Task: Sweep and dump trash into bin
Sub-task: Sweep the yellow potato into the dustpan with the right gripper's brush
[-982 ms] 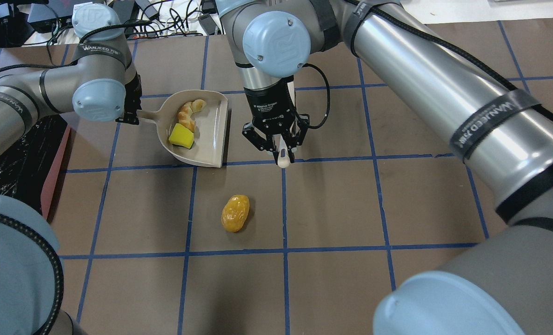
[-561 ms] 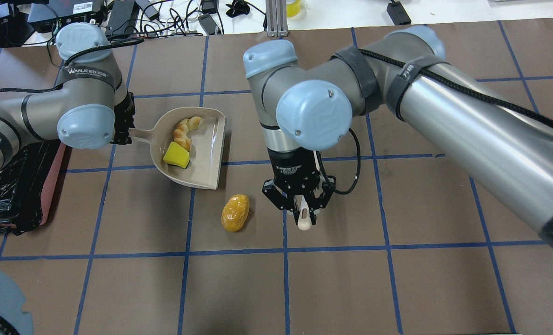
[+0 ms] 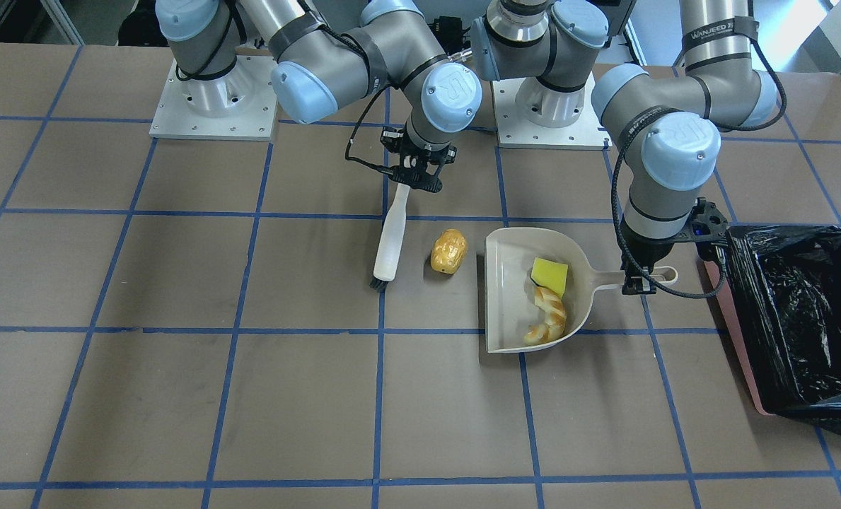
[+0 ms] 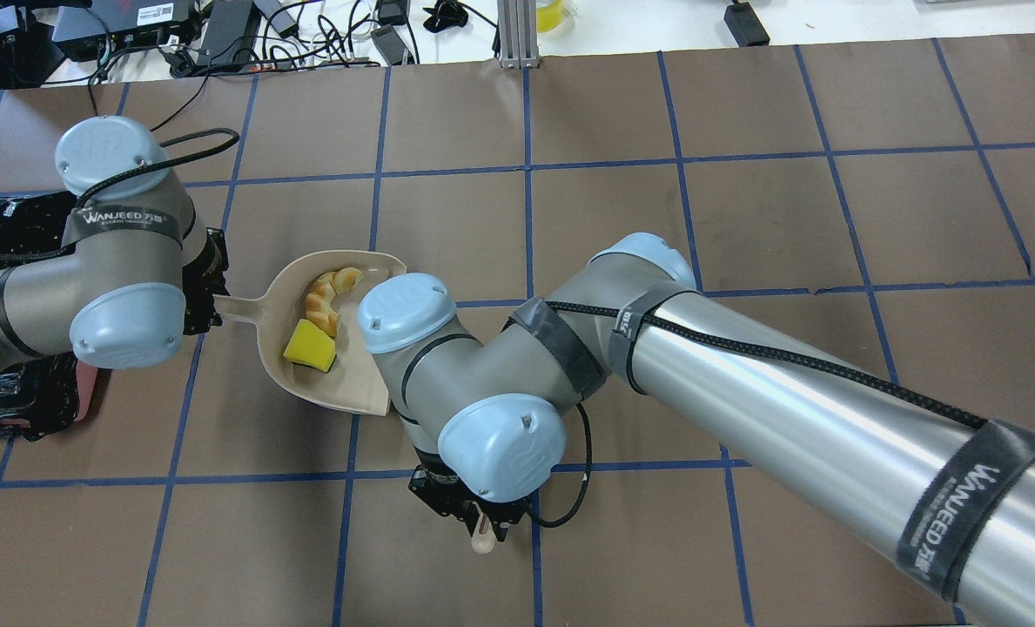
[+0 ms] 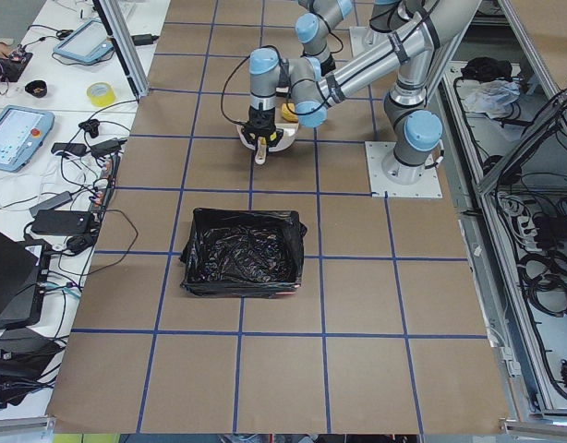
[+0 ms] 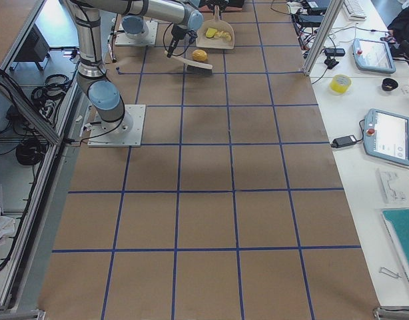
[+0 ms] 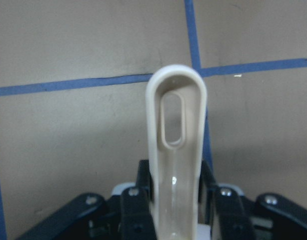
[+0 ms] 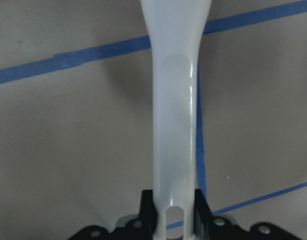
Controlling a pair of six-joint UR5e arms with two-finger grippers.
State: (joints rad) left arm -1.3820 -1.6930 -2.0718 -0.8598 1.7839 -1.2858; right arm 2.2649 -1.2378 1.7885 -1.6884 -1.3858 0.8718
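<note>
My right tool (image 3: 420, 177) pinches the handle of the white brush (image 3: 390, 244), bristles down at the worktop (image 3: 180, 396) just beside the glossy golden-brown lump (image 3: 448, 251). I judge it is ready to push the lump into the beige dustpan (image 3: 505, 318) at its 3 o'clock, seen from across the worktop. My left tool (image 3: 639, 283) clamps the dustpan handle to brace it flat, with the yellow-green wedge (image 3: 549, 272) and tan twisted pastry (image 3: 549, 318) inside; the black-lined pink bin (image 3: 760, 311) waits beyond, also at 3 o'clock.

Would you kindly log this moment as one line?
left pincer grips dustpan | right pincer grips brush | golden-brown lump between brush and dustpan
</note>
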